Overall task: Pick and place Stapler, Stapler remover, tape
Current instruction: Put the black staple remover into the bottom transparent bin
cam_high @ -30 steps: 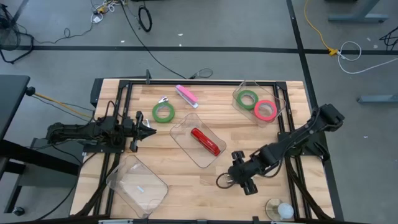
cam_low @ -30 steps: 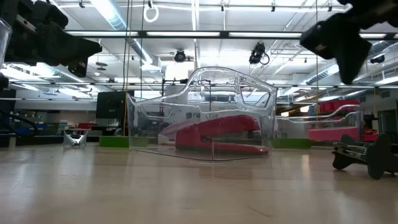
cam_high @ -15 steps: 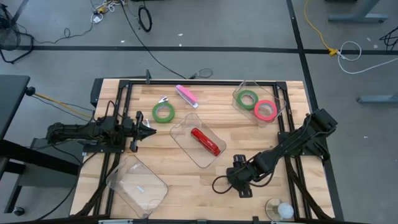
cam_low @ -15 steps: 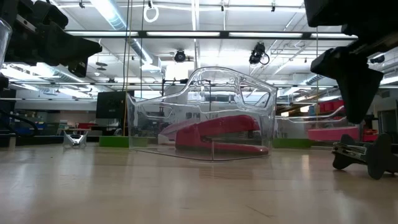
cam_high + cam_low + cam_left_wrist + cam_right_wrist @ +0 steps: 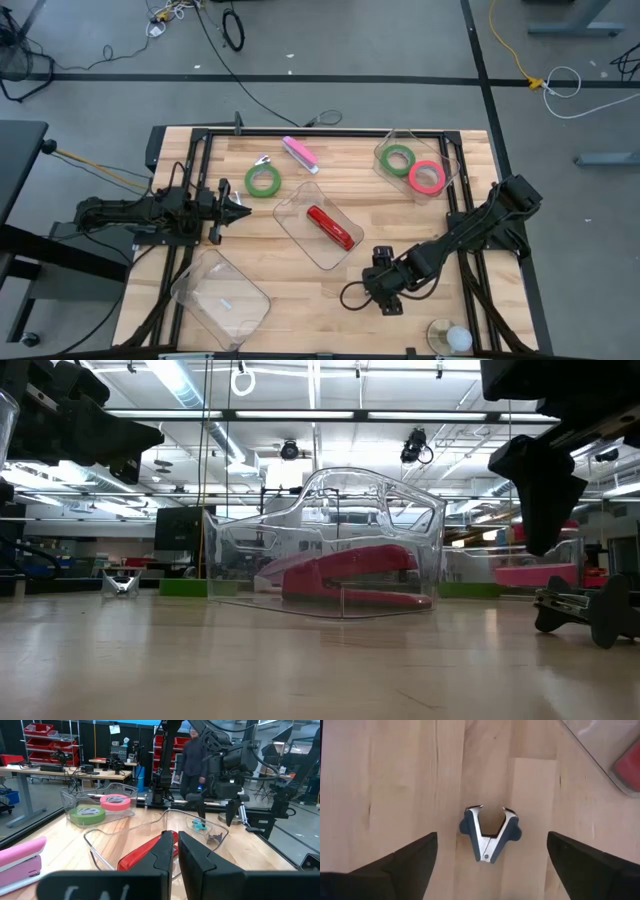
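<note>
A dark blue staple remover (image 5: 490,834) lies flat on the table, jaws toward the left side; it also shows in the low view (image 5: 588,610). My right gripper (image 5: 385,290) hangs open above it, pointing down, one finger (image 5: 405,862) on each side, not touching. My left gripper (image 5: 238,208) is shut and empty at the table's left, pointing right. A red stapler (image 5: 332,227) lies in a clear tray (image 5: 300,205) at the middle. One green tape ring (image 5: 263,181) lies on the table. A green ring (image 5: 398,158) and a red-pink ring (image 5: 427,176) lie in a clear tray at the far right.
A pink stapler (image 5: 300,153) and a small silver staple remover (image 5: 263,160) lie near the far edge. An empty clear tray (image 5: 220,295) stands at the near left. A pale roll (image 5: 450,336) sits at the near right corner. A person stands beyond the table (image 5: 192,757).
My right gripper has gone down and a little toward the table's near left, and now stands over the dark staple remover. The staple remover has stayed where it was.
</note>
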